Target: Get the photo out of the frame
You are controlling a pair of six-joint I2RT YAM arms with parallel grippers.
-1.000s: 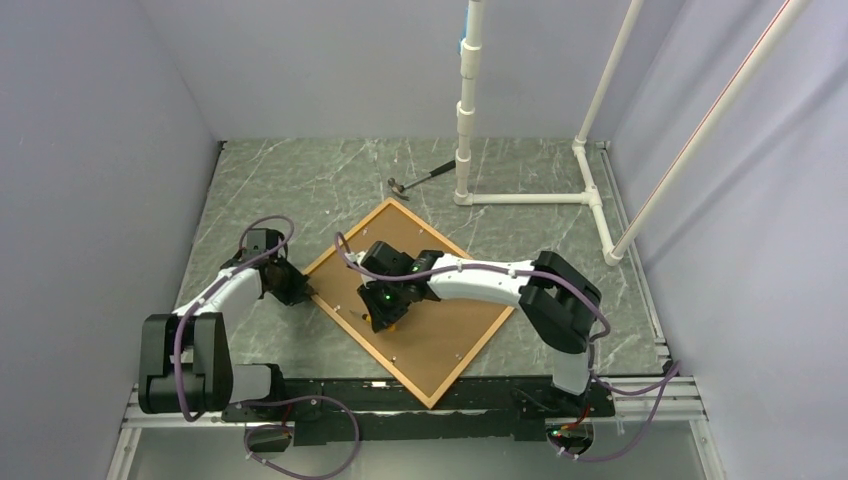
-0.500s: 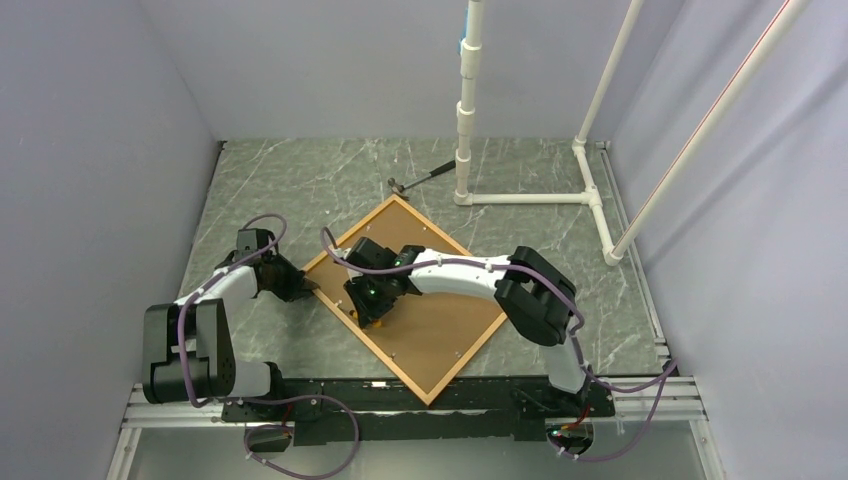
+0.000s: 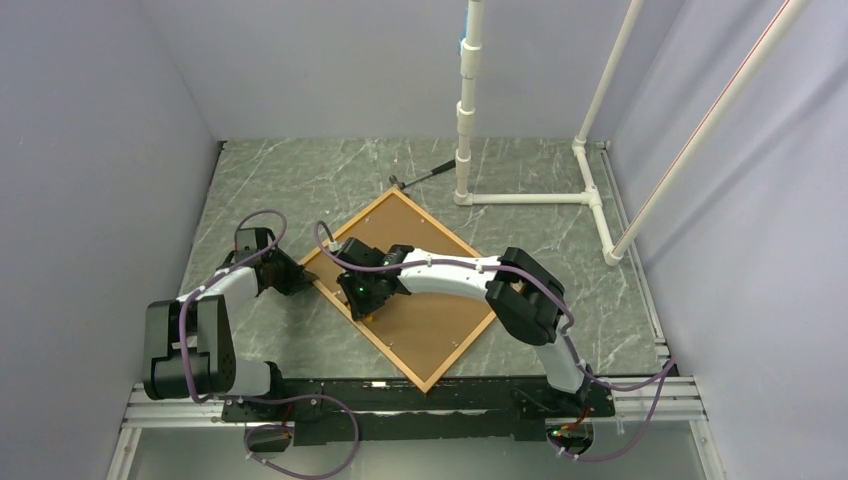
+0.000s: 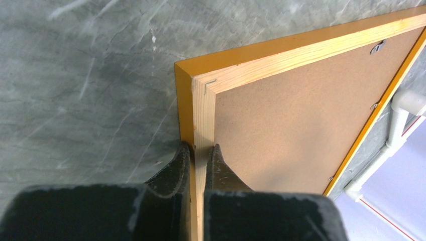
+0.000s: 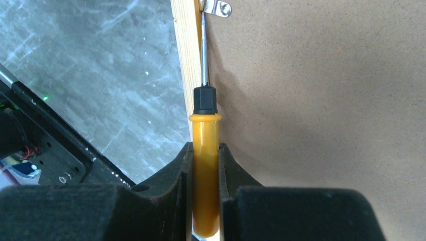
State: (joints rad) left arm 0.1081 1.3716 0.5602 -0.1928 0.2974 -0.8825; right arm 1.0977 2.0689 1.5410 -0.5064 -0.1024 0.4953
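Left gripper (image 4: 197, 156) clamped on frame (image 4: 187, 95) edge; brown backing (image 4: 291, 120) up.

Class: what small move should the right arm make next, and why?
Probably nudge the screwdriver tip sideways to swing the metal tab off the photo's brown back: the right gripper holds the tip at that tab, while the left gripper clamps the frame.

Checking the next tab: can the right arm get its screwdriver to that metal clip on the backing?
Probably yes: the screwdriver, clamped in the right gripper, has its tip at the metal clip by the frame rail, nothing between.
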